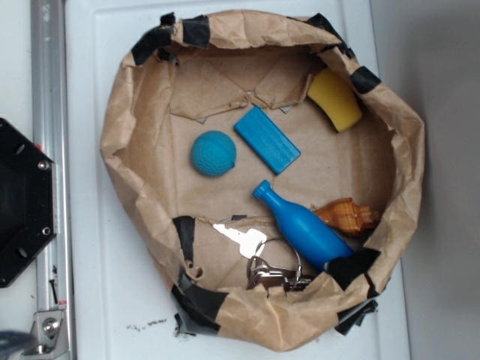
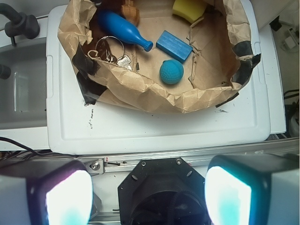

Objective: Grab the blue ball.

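From the exterior view, left to right: a black hexagonal robot base plate (image 1: 22, 204) sits at nine o'clock beside a vertical aluminium rail (image 1: 49, 150). A crumpled brown paper bag tray (image 1: 131, 180) patched with black tape rests on a white plastic surface (image 1: 105, 315). Inside it, the textured blue ball (image 1: 214, 153) lies left of centre, around ten o'clock, near a blue rectangular block (image 1: 267, 139) but apart from it. Silver keys on a ring (image 1: 259, 255) lie at six o'clock, a blue plastic bottle (image 1: 302, 225) at five, a brown seashell (image 1: 346, 215) just beside it, and a yellow sponge (image 1: 336, 100) at one o'clock.

In the wrist view, the gripper (image 2: 149, 194) stands wide apart, its fingers (image 2: 65, 197) blurred at the bottom edge, holding nothing, well away from the ball (image 2: 171, 71).
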Controlling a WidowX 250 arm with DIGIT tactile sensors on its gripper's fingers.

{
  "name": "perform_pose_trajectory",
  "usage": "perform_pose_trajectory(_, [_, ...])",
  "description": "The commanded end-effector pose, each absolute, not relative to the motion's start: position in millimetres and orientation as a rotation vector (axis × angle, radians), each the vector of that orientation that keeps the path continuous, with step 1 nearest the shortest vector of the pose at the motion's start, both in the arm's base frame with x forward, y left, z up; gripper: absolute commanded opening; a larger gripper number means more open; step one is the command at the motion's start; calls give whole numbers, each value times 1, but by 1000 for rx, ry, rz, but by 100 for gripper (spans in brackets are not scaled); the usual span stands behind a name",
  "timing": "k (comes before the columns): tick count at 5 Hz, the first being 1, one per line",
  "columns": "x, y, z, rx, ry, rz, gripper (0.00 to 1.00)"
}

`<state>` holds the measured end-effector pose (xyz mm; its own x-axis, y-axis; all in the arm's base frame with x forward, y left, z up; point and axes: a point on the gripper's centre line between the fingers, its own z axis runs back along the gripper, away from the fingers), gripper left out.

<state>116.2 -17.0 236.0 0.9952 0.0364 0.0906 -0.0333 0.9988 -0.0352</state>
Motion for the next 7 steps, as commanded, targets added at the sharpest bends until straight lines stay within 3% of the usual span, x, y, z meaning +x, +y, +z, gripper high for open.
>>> perform_pose_trajectory(1, [116, -17, 236, -34, -91, 35, 100])
perform_pose_trajectory(2, [163, 12, 226, 39, -276, -76, 100])
perform_pose_trajectory(3, [214, 32, 193, -15, -387, -91, 100])
perform_pose_trajectory(4, [234, 43, 162, 18, -294, -12, 100])
perform_pose_trajectory(5, [237, 30, 108, -11, -123, -39, 100])
perform_pose_trajectory(6, [212, 17, 58, -14, -18, -75, 100])
perform_pose_trajectory(7, [212, 8, 9, -62, -24, -138, 100])
